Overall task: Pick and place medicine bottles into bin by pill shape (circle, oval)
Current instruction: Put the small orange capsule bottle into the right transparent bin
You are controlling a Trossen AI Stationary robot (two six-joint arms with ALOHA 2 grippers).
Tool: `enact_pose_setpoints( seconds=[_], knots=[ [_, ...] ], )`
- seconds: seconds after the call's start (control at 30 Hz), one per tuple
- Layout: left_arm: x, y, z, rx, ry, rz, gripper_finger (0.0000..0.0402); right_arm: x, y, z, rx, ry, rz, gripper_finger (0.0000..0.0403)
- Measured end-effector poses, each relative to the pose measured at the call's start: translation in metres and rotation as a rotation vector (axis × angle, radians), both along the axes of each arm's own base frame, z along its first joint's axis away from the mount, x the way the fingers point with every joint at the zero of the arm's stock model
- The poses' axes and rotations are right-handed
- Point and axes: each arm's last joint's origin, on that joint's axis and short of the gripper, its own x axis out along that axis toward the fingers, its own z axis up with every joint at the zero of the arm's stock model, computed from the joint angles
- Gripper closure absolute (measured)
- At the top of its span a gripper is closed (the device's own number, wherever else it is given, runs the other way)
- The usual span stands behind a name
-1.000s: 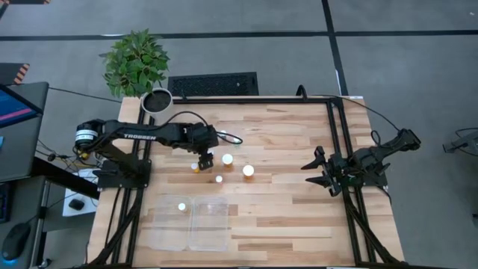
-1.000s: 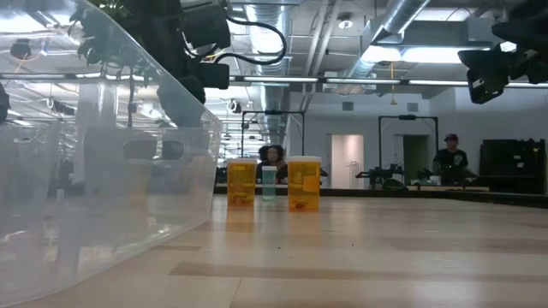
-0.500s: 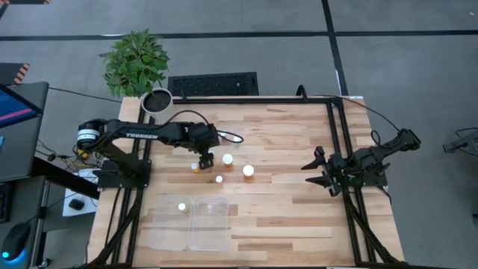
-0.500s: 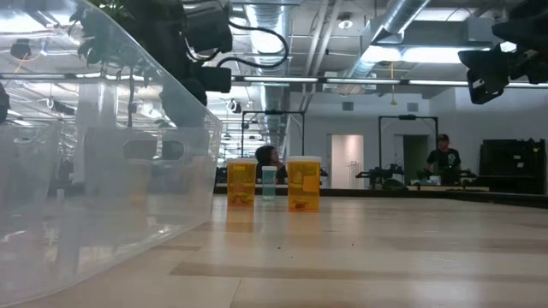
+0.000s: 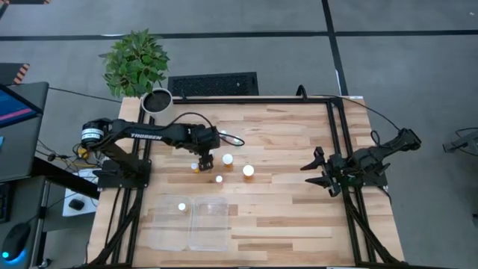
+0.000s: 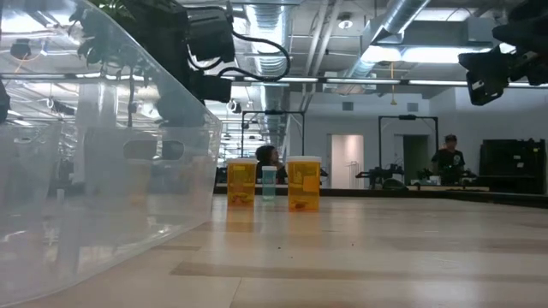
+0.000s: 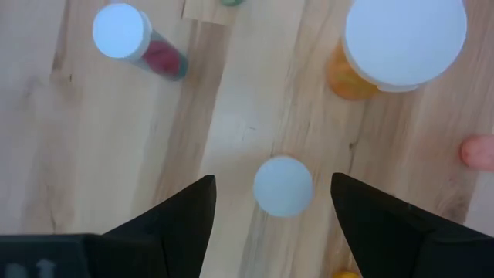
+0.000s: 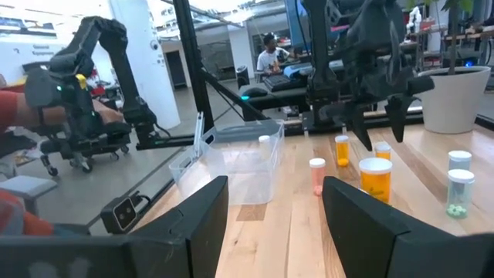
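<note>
Several white-capped medicine bottles stand mid-table: a large orange one (image 5: 248, 171), another (image 5: 227, 159), a small one (image 5: 219, 179) and a small orange one (image 5: 196, 167). My left gripper (image 5: 206, 160) hangs open above them, pointing steeply down. In the left wrist view its fingers (image 7: 185, 212) stand on either side of a small white cap (image 7: 283, 185), well above it. A clear bottle of red pills (image 7: 143, 42) and the large orange bottle (image 7: 401, 42) stand beyond. The clear bin (image 5: 160, 224) at the near left holds one bottle (image 5: 181, 206). My right gripper (image 5: 320, 170) waits open at the table's right.
A white plant pot (image 5: 157, 99) with a green plant (image 5: 136, 60) stands at the far left corner, and a black floor mat lies beyond the far edge. Black frame rails (image 5: 332, 134) run along the right side. Bare wood lies between the bottles and my right arm.
</note>
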Motion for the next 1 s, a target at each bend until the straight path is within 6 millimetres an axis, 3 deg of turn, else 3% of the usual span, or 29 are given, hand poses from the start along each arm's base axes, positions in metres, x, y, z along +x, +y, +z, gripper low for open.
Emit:
enact_pose_setpoints(
  seconds=[0.57, 0.83, 1.0],
  knots=[
    [0.000, -0.001, 0.000, -0.017, -0.003, -0.016, 0.0150, 0.000, 0.000, 0.000, 0.008, 0.000, 0.001, 0.0177],
    [0.005, -0.001, -0.017, -0.029, 0.061, -0.025, 0.0150, 0.000, 0.000, 0.000, 0.009, 0.000, 0.001, 0.0177],
    [0.007, 0.000, -0.017, -0.015, 0.054, -0.020, 0.0150, 0.000, 0.000, 0.000, 0.007, 0.005, 0.004, 0.0177]
  ],
)
